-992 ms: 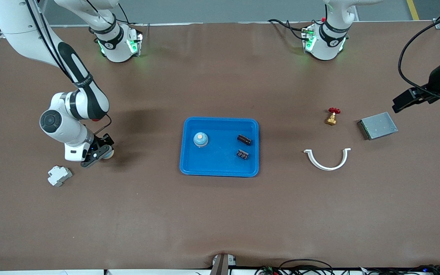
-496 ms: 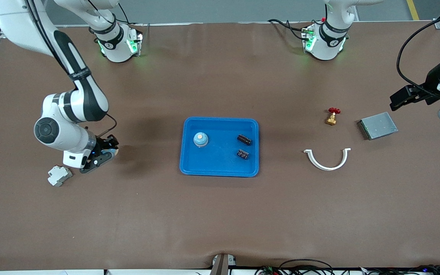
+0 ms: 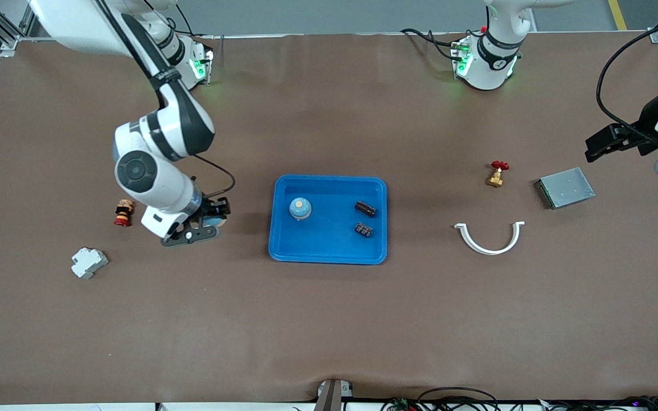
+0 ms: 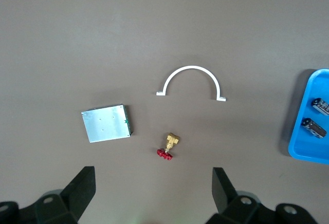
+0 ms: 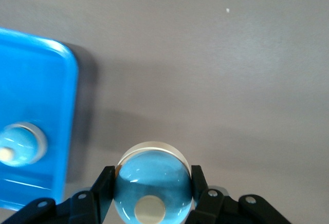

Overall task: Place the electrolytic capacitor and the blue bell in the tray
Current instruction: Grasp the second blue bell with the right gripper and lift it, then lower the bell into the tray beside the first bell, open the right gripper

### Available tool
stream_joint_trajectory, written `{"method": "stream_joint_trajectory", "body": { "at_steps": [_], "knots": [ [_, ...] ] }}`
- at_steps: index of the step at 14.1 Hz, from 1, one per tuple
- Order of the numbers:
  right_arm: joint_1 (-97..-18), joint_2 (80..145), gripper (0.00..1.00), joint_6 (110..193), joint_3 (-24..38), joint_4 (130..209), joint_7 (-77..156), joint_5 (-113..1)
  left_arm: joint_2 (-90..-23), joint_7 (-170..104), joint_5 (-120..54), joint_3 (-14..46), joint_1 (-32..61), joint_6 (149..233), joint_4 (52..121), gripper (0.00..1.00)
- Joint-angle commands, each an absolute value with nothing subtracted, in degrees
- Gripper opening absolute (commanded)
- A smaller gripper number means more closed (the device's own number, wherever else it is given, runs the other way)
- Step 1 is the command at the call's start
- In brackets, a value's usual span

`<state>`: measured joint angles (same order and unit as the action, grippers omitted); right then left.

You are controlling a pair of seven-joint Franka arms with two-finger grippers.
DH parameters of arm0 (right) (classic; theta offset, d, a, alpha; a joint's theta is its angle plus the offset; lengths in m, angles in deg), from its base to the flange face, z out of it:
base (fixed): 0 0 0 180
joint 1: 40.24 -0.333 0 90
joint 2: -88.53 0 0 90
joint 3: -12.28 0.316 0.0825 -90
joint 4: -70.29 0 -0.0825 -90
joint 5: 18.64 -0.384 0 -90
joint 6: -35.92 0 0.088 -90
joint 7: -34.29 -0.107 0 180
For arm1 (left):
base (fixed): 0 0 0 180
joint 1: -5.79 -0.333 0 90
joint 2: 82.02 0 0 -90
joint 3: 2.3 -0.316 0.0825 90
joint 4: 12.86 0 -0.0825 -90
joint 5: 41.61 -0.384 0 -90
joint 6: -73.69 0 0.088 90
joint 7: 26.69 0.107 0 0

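At the middle of the brown desk [image 3: 329, 319] we see the shallow bright blue rectangular plastic tray [image 3: 329, 251] with rounded corners and a raised rim. In the tray, toward the right arm's end, sits a round blue bell [image 3: 300, 208] with a pale button on top. Toward the left arm's end of the tray lie two small dark parts: a black cylindrical electrolytic capacitor [image 3: 365, 209] and, nearer to the front camera, a second one.

Beside the tray, toward the right arm's end of the desk, the right gripper [image 5: 152, 196] is above the desk, clamped on a second blue dome-shaped bell [image 5: 152, 183]; its black fingers [image 5: 103, 185] press against both sides of the dome. The tray's rim [image 5: 72, 80] shows close by in the right wrist view.

Farther from the tray toward that same end, a small red and tan stacked piece [image 3: 123, 212] stands on the desk, and a light grey plastic block [image 3: 88, 262] lies nearer to the front camera.

Toward the left arm's end, well apart from the tray, lie a white plastic half-ring clamp [image 3: 489, 237], a brass valve with a red handwheel [image 3: 497, 173] and a flat grey metal box [image 3: 564, 187]. The left gripper [image 4: 154, 193] waits high over that end of the desk, its fingers spread wide and holding nothing.
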<state>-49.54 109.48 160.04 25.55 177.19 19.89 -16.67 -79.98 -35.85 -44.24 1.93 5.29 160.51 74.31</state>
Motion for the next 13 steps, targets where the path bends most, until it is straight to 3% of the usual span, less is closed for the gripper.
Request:
{"method": "stream_joint_trajectory", "body": {
  "at_steps": [1, 7, 13],
  "knots": [
    [-52.4, 111.6, 0.24, 160.2, 25.3, 173.3, 11.6, -16.9, -81.6, -34.3, -42.8, 1.6, 5.2, 161.1, 75.5, 1.0],
    [-57.3, 119.1, 0.24, 166.1, 25.2, 167.7, 0.1, -16.6, -81.6, -30.1, -42.7, 1.6, 5.1, 159.8, 74.2, 1.0],
    [-61.4, 126.4, 0.24, 166.3, 24.6, 159.9, -6.0, -15.6, -81.1, -30.4, -39.4, 1.6, 2.0, 156.9, 72.4, 1.0]
  ]
}}
